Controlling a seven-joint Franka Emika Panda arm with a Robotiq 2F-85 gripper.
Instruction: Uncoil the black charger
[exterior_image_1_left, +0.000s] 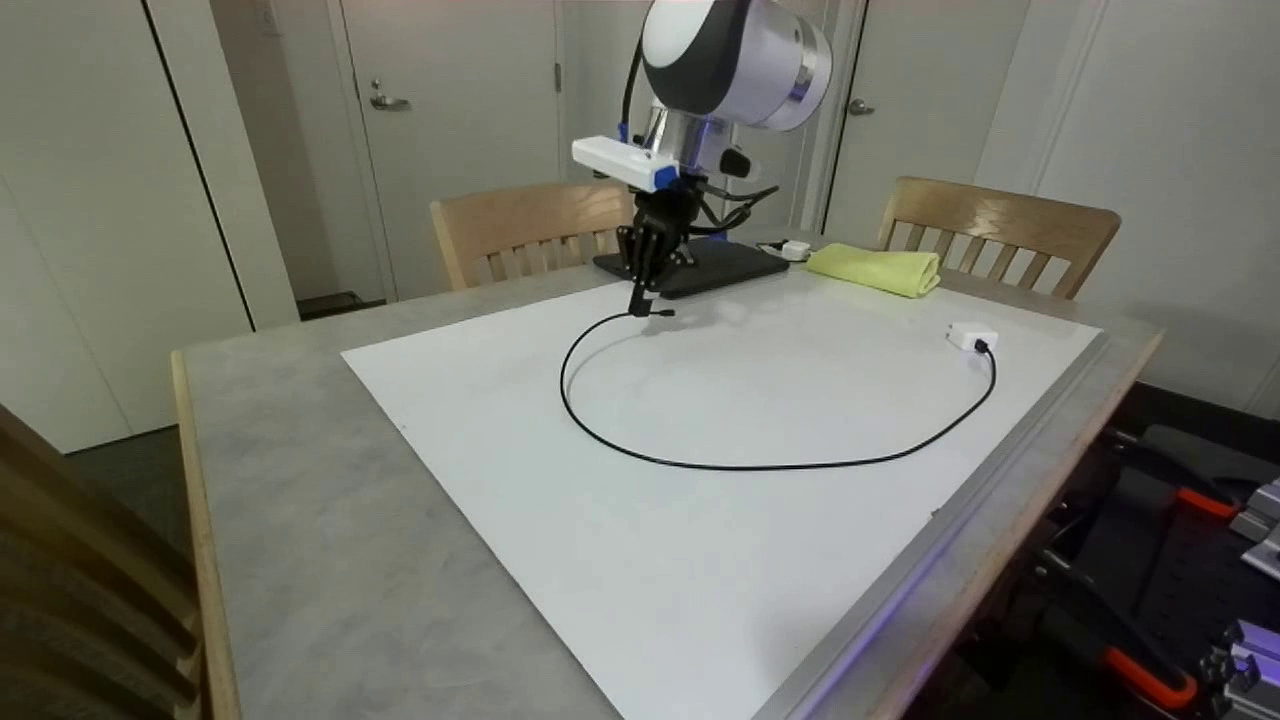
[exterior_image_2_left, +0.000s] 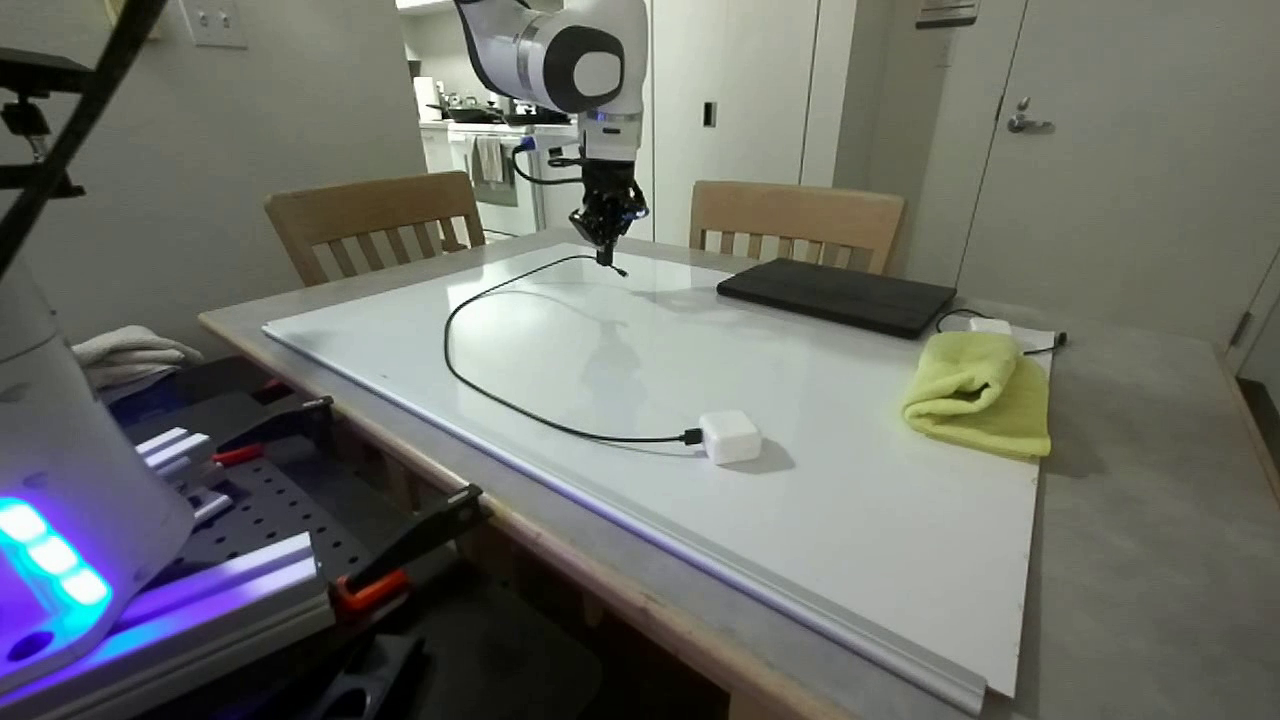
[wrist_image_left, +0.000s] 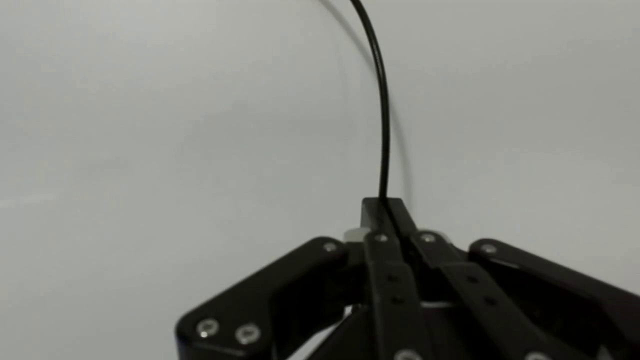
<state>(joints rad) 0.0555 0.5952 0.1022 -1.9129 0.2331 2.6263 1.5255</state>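
Black charger (wrist_image_left: 384, 100) in the gripper (wrist_image_left: 384, 209)

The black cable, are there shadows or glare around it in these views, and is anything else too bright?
Wrist view: a soft-edged shadow crosses beneath the black cable; both exterior views: a faint shadow follows part of it; in an exterior view, pale glare patches the whiteboard and the robot base lights look blown out.
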